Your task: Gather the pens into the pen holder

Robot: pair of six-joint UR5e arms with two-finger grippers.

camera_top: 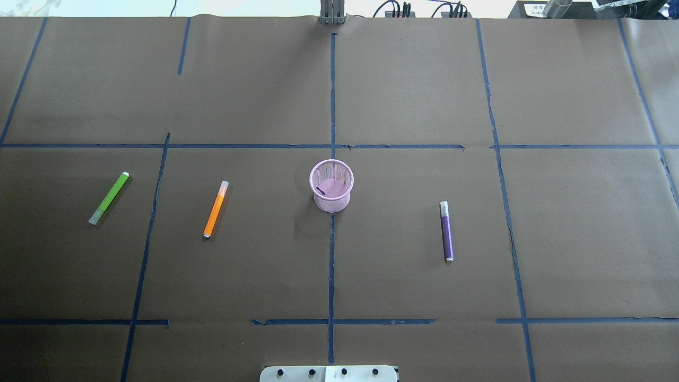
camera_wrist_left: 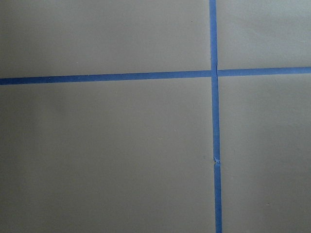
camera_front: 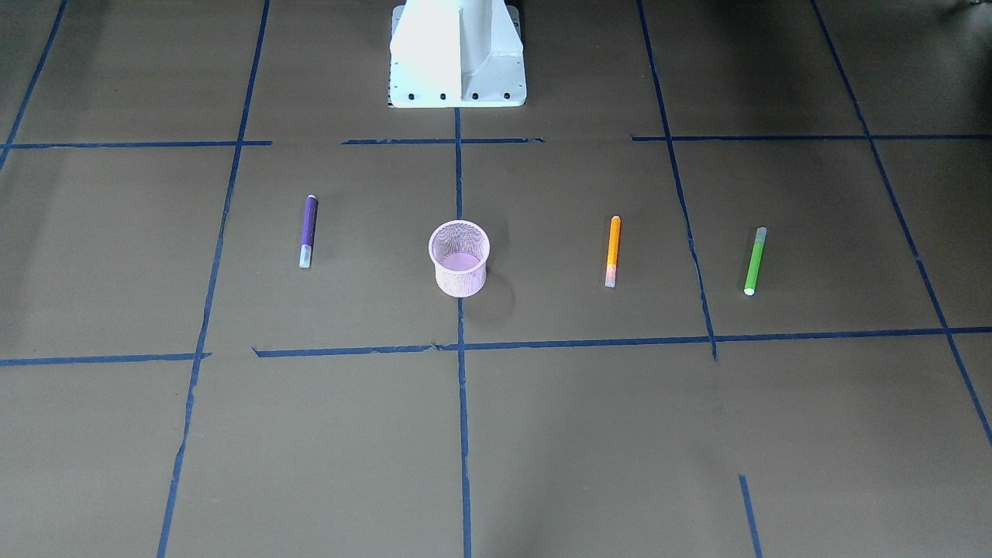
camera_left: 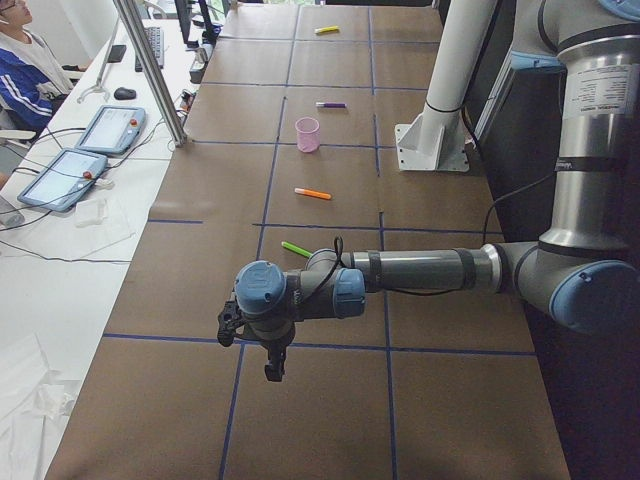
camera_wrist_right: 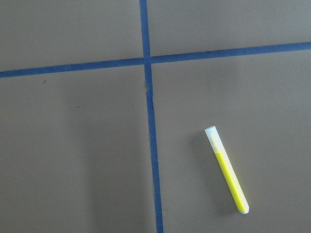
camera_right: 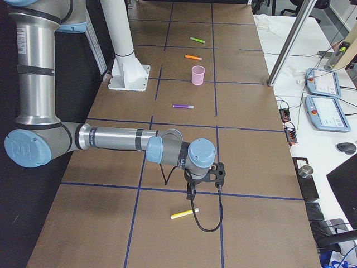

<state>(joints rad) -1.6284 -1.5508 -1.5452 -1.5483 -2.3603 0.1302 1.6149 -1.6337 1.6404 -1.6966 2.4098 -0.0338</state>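
Nearest: yellow pen; plus purple pen, orange pen, green pen, four; one pen holder; left tool, right tool: open.

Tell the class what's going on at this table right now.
Nothing is being handled yet. The cup stands upright in the middle of the table with no pen in it. The purple pen lies flat on one side of it, the orange pen and green pen on the other, all apart from it. A yellow pen lies untouched near the right claw. The left claw hangs over bare table at the opposite end. Both claws are open.
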